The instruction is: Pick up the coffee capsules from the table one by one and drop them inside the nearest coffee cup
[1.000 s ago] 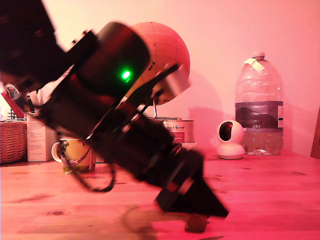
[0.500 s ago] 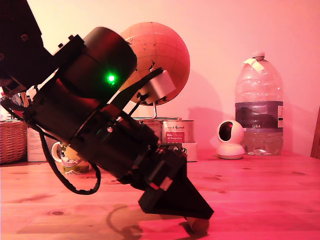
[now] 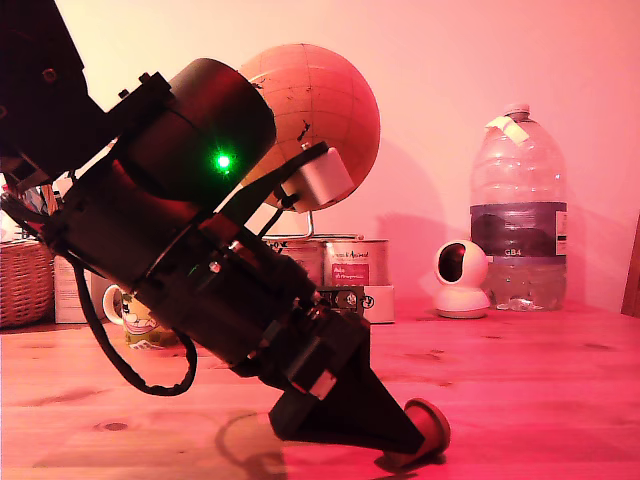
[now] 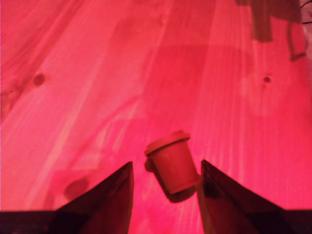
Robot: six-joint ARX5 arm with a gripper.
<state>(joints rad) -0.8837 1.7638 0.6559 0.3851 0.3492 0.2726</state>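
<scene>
Stretching out beneath and ahead of the pincer, the table (image 4: 83, 73) is a broad run of grained planks with dark knots, all of it washed in red light. Well behind the pincer, back past the arm's bulk in the exterior view, the coffee cup (image 3: 140, 322) stands on the same boards, mostly hidden by the arm, so only part of its yellowish side and handle show.

Angled steeply down with its tips at the wood, the gripper (image 4: 165, 187) has its jaws spread apart: released, not clamped. Between the two dark fingers (image 4: 114, 195) sits the coffee capsule (image 4: 170, 165), tilted rather than upright, with its wide rim pointing away from the pincer and its narrow end nearest the wrist. It leans close to one finger and may be touching it; a clear gap separates it from the other. In the exterior view the same pod (image 3: 428, 430) shows at the very tip of the jaws, rim outward, low over the table.

Judging by its size and shape, the pod will be very light, fairly stiff and smooth-walled, so a squeeze on the taper could squirt it forward. Its tilt makes it prone to roll or tip. The safest hold looks to be across the body just under the rim, with gentle force.
</scene>
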